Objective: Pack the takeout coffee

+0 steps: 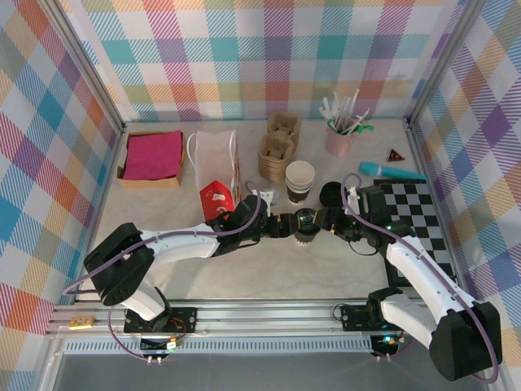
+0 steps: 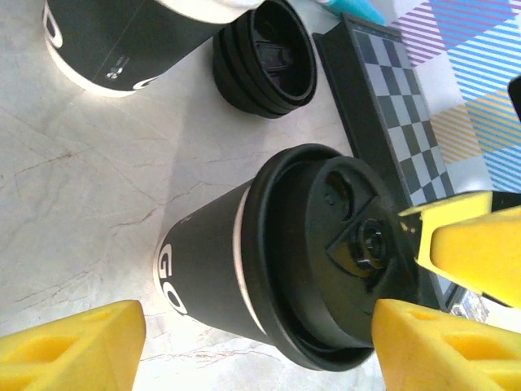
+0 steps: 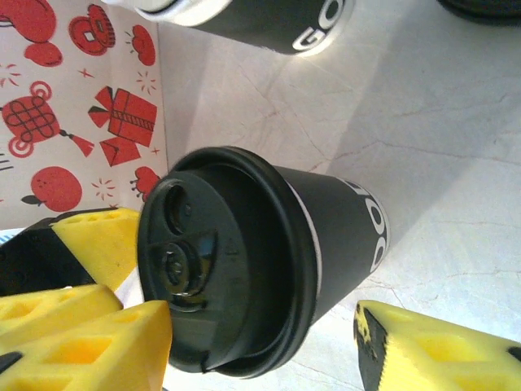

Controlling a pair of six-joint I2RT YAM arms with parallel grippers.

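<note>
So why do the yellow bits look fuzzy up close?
Left wrist view: the yellow fingers sit right by the lens, so they look soft, while the takeout coffee is sharper. Right wrist view: its black lid shows small shiny reflections, and a grey shadow lies on the table. Top external view: even light, everything sharp.

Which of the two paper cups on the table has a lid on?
The front one: a dark paper cup topped by a round black plastic lid. The white-and-dark paper cup behind it stands open, with no lid.
</note>
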